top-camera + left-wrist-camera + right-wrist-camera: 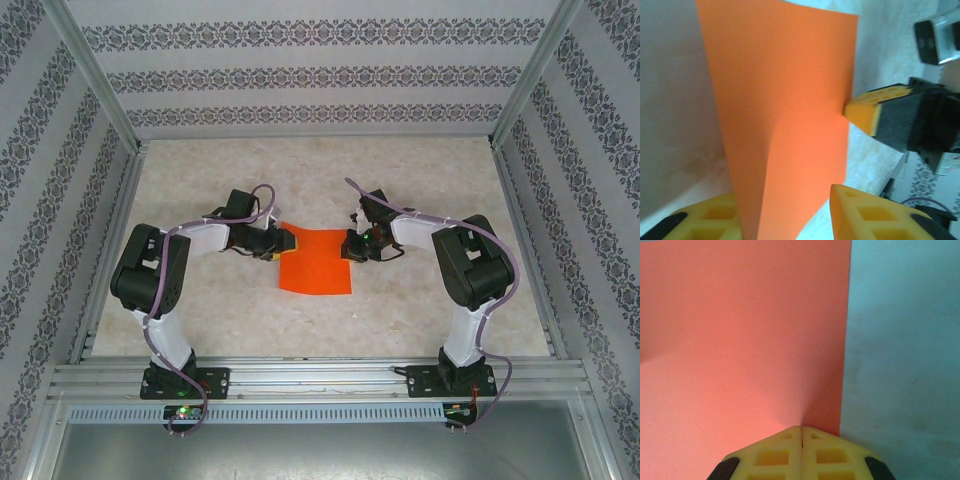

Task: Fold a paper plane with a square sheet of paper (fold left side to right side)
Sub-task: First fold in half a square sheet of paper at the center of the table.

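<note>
Overhead, you have the orange sheet of paper (316, 262) in the middle of the table (420, 310), with the left claw (284, 243) at its left edge and the right claw (352, 246) at its right. Your wrist views settle the grips: left claw partly open with the sheet between its fingers, right claw pinched shut on the sheet's edge.

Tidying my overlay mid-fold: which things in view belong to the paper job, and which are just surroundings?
Job: square sheet of paper; right gripper, pinching its right edge; left gripper, open around its left edge.
Just there: table; patterned walls; metal rail.
</note>
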